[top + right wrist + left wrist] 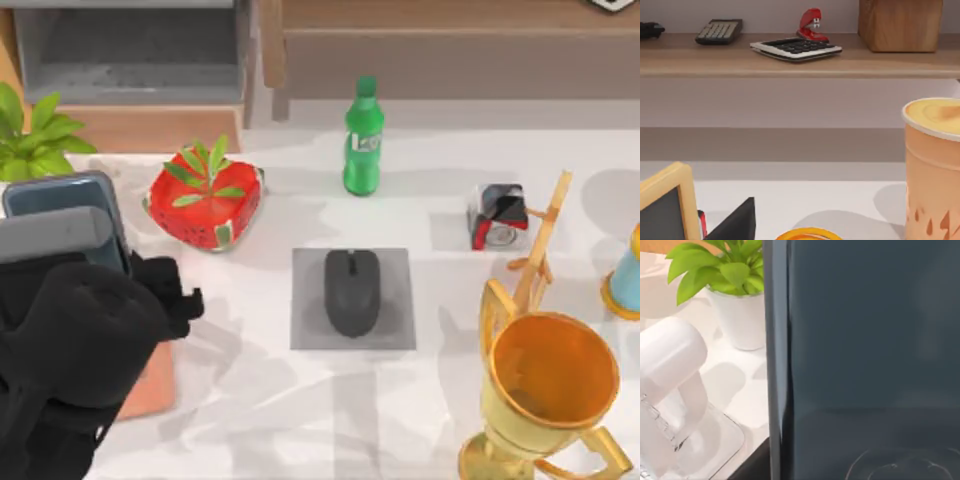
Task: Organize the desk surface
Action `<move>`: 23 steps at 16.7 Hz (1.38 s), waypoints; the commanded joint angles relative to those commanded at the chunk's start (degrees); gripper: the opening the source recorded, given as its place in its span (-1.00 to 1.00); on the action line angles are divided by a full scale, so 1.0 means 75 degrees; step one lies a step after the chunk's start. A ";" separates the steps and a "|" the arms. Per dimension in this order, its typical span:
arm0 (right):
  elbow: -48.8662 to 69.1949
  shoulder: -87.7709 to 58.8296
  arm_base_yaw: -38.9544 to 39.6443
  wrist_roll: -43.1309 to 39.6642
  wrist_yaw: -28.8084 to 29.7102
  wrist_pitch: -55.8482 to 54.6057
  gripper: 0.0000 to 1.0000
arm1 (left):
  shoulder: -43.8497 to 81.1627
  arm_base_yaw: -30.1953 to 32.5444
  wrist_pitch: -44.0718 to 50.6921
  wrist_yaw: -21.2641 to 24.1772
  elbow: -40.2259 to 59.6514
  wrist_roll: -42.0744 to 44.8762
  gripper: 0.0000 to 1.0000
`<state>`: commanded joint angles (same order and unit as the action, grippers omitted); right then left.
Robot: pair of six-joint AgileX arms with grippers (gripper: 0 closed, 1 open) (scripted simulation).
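My left claw (150, 285) hovers over the desk (300, 420), right beside a phone (70, 215); the mouse (352, 290) lies well apart.

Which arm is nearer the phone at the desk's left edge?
Left. Its end effector is right beside the phone, at the desk surface's left side; the left wrist view has the phone's dark screen up close. The right arm's camera looks at the shelf, elsewhere.
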<state>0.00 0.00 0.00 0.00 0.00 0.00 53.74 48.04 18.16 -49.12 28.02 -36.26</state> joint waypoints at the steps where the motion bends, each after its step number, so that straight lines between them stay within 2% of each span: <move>1: 0.0000 0.0000 0.0000 0.0000 0.0000 0.0000 1.00 | 0.0000 0.0000 0.0000 0.0000 0.0000 0.0000 -1.00; 3: 0.0000 0.0000 0.0000 0.0000 0.0000 0.0000 1.00 | 0.0000 0.0000 0.0000 0.0000 0.0000 0.0000 -1.00; 16: 0.0000 0.0000 0.0000 0.0000 0.0000 0.0000 1.00 | 0.0000 0.0000 0.0000 0.0000 0.0000 0.0000 0.96; 23: 0.0000 0.0000 0.0000 0.0000 0.0000 0.0000 1.00 | 0.0000 0.0000 0.0000 0.0000 0.0000 0.0000 1.00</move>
<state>0.00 0.00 0.00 0.00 0.00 0.00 53.74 48.04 18.16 -49.12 28.02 -36.26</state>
